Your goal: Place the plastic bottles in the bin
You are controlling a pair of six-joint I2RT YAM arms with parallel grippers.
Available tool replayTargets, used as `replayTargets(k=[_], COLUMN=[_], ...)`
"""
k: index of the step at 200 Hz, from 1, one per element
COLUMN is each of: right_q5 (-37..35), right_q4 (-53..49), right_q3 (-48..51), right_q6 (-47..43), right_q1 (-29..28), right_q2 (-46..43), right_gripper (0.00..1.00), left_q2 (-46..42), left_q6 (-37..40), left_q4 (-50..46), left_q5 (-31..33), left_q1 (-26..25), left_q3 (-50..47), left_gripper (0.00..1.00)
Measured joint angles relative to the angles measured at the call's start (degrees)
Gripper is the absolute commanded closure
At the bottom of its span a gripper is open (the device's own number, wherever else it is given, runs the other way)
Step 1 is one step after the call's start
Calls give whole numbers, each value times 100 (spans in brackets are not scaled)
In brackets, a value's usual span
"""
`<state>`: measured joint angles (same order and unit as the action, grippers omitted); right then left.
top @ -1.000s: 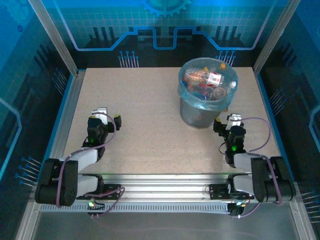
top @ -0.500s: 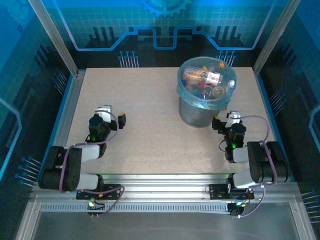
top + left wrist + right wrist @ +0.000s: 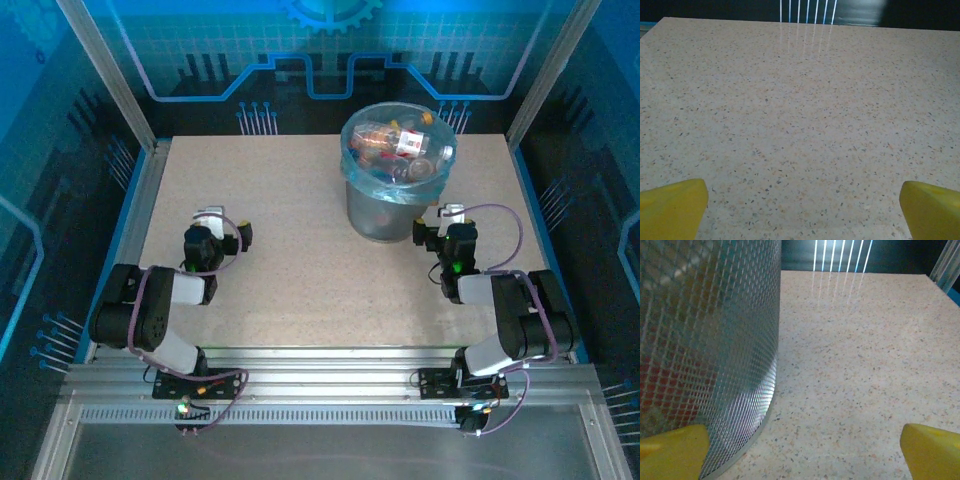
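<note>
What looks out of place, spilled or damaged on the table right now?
Nothing stands out. The bin stands upright on the table, and the bottles are heaped inside its blue bag, up to the rim.

Rim of the bin (image 3: 715,330) beyond frame top in the right wrist view.

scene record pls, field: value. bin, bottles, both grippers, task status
bin: upright, far side of table, right of centre, blue bag liner
plastic bottles: piled inside bin, near its rim
left gripper: jaws open, empty, over bare table
right gripper: jaws open, empty, beside bin's mesh wall
task status: looks done; no loose bottle visible
</note>
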<state>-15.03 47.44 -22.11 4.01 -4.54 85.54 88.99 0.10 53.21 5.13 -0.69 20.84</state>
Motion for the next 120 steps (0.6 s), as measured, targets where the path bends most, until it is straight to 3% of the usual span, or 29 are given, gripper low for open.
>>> replayTargets(k=[120], right_q5=[-22], right_q4=[-118], right_q3=[0], right_q6=[-2], right_q1=[-2], right_q2=[2], right_gripper=[0], left_q2=[0], left_q6=[-4], left_q4=[-31], left_q5=[20], left_q1=[0], left_q3=[2], left_gripper=[1])
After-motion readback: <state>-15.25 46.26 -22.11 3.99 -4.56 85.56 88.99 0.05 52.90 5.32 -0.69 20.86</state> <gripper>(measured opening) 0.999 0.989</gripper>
